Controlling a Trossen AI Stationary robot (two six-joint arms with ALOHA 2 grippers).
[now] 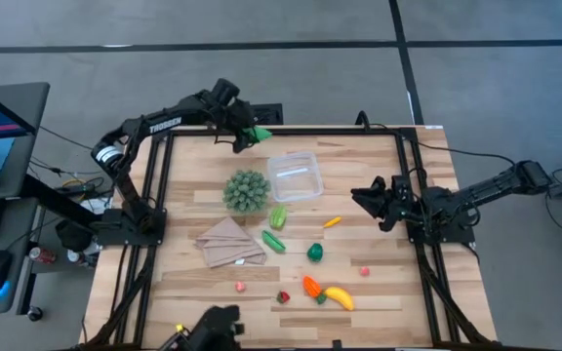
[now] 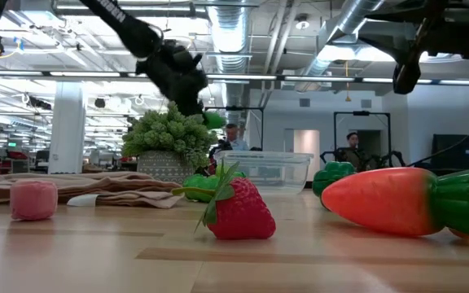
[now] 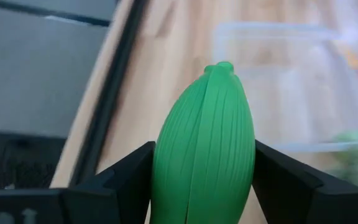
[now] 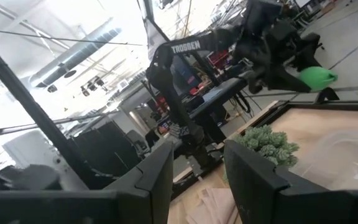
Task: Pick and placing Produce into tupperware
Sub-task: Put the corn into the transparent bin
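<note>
Left hand (image 1: 254, 134) raised over the worktop's (image 1: 379, 292) far edge, pinching a green pod (image 3: 205, 146) between both fingers. Just beside, nearer the middle: clear tupperware (image 1: 295, 176), nothing visible inside. Further out, near the right edge: right hand (image 1: 367, 201), fingers partly spread, holding nothing.

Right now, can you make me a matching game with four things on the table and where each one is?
Things:
1. green pod
2. banana
3. cloth
4. tub

Places:
A. beside the carrot, at the near edge
B. gripped in the left hand, up in the air
C. just right of the spiky ball
D. flat on the wood, below the spiky ball in the high view

Pairs: 1-B, 2-A, 3-D, 4-C
</note>
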